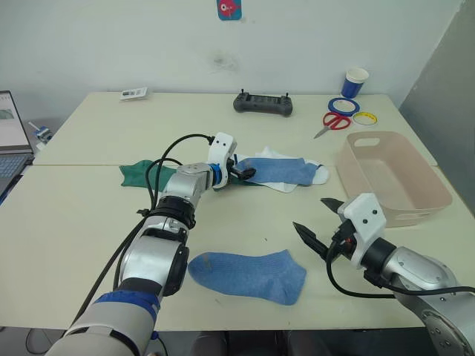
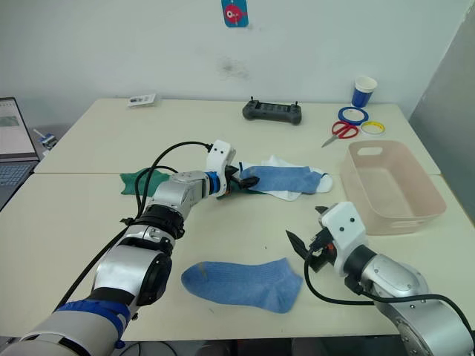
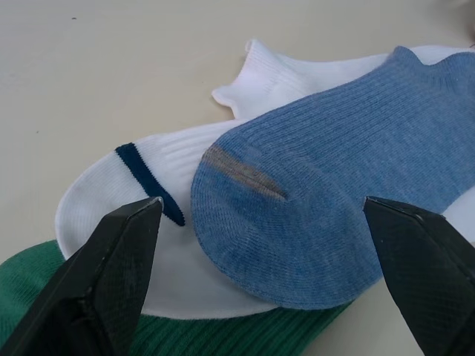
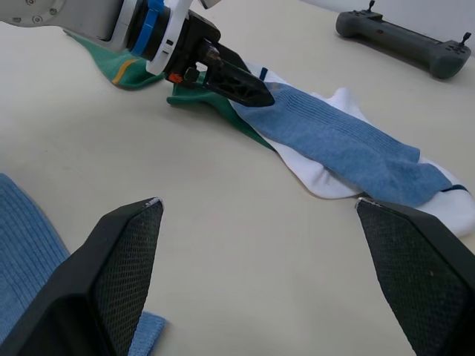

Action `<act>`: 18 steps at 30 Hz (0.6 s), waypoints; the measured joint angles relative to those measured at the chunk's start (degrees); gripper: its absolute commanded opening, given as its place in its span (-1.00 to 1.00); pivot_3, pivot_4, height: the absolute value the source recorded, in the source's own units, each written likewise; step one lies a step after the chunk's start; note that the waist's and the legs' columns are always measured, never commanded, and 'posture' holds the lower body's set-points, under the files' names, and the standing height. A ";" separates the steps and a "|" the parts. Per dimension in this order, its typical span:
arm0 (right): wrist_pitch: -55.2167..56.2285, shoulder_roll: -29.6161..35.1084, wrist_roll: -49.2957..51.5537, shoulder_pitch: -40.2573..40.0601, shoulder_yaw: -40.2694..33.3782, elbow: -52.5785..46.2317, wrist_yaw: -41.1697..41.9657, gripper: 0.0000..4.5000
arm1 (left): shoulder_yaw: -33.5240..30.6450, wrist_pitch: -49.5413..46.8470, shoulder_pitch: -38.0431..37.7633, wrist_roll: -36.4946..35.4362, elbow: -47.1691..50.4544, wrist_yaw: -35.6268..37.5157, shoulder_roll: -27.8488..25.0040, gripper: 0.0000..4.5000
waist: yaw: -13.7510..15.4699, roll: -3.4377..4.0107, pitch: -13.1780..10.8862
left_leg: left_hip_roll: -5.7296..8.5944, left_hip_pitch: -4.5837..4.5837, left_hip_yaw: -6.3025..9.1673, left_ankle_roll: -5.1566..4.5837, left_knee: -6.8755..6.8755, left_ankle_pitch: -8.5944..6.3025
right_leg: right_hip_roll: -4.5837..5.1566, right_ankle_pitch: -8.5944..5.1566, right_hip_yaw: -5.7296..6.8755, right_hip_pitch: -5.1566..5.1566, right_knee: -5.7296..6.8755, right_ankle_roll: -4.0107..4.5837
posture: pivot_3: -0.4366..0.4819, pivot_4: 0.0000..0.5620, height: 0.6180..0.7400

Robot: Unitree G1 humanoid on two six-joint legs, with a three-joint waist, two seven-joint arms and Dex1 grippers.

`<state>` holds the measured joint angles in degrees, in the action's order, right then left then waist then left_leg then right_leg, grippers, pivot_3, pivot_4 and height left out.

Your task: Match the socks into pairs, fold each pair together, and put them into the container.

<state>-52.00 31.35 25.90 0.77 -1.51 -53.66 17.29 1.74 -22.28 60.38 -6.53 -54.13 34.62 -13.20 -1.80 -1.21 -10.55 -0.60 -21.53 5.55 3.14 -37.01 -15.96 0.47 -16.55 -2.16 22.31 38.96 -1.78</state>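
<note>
1. Right, the left gripper (image 1: 247, 172) is spread wide and holding nothing, its black fingers either side of the toe of a ribbed light blue sock (image 3: 349, 215).
2. Under that sock lie the white socks (image 3: 133, 222), finely ribbed knit with a navy stripe, and beneath them, closest to the gripper, a green sock (image 3: 223, 337).
3. The right gripper (image 1: 318, 220) is open and empty too, above bare table (image 4: 245, 245); a second blue sock (image 1: 249, 274) lies flat just beside it, on its left.
4. The pale pink container (image 1: 393, 178), smooth plastic with rounded corners, sits just beyond the right gripper.
5. The head views show the tub; the wrist views do not.
6. The left wrist view shows the rib texture up close.
</note>
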 measured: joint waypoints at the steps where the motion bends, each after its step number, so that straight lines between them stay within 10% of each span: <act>1: 0.00 0.01 0.00 0.00 0.05 0.00 0.01 1.00 | -0.01 -0.27 0.00 -0.11 0.00 0.11 0.23 0.47 | 0.00 0.00 0.00 | 0.00 0.00 0.00 0.00 0.00 0.00 | 0.00 0.00 0.00 0.00 0.00 0.00 | -0.05 -0.47 1.00; 11: 0.01 0.36 -0.04 0.00 0.50 0.00 0.10 1.00 | -2.05 -1.18 -0.02 -0.24 0.25 0.88 1.03 -0.92 | -0.02 0.00 0.00 | 0.00 0.00 -0.01 0.05 0.00 0.03 | 0.00 0.00 -0.01 0.00 0.00 0.00 | -0.05 -0.47 1.00; 18: 0.02 0.42 -0.05 -0.14 0.62 0.00 0.09 1.00 | -2.33 -2.87 -0.61 -0.53 4.58 2.45 0.80 -0.99 | -0.01 0.00 0.00 | 0.00 0.00 -0.01 0.19 0.00 0.11 | 0.00 0.00 -0.02 0.00 0.01 0.00 | -0.05 -0.47 1.00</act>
<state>-51.98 31.77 25.85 0.62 -0.89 -53.66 17.38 -0.58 -25.15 59.77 -7.06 -49.55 37.07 -12.39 -1.81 -1.21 -10.55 -0.60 -21.53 5.54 3.32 -37.01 -15.86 0.48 -16.55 -2.18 22.31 38.97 -1.78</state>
